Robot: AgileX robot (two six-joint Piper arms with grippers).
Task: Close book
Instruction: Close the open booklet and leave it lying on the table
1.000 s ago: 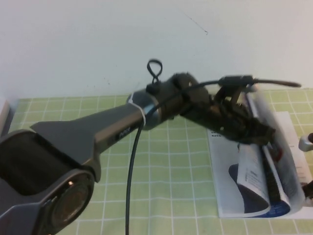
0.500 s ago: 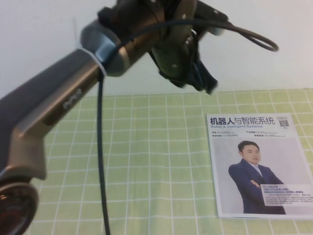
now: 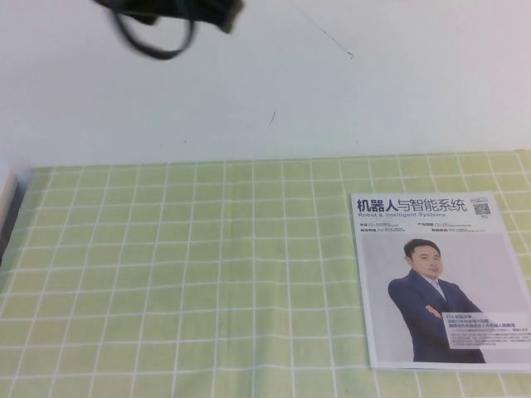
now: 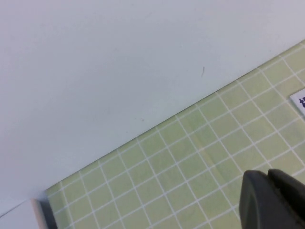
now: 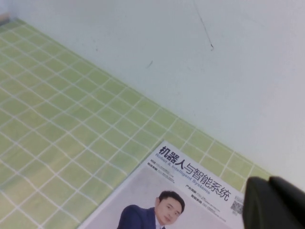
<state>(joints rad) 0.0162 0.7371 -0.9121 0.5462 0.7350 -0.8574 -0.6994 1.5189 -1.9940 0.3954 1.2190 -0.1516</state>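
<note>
The book (image 3: 436, 278) lies closed and flat on the green checked cloth (image 3: 207, 274) at the right. Its cover faces up, with a man in a dark suit and blue Chinese title text. The right wrist view shows the cover (image 5: 181, 200) below my right gripper (image 5: 269, 183), which hovers above it, shut and holding nothing. My left gripper (image 4: 268, 174) is also shut and empty, high over the cloth, with only a book corner (image 4: 300, 101) in its view. A dark blur of the left arm (image 3: 170, 12) crosses the top edge of the high view.
A white wall (image 3: 265, 75) rises right behind the cloth. A pale flat object (image 3: 7, 203) sits at the table's left edge, and its end (image 4: 28, 214) also shows in the left wrist view.
The left arm, which was over the half-open book, has lifted away up and to the left, nearly out of the high view. The book's cover has come down and it now lies closed.
</note>
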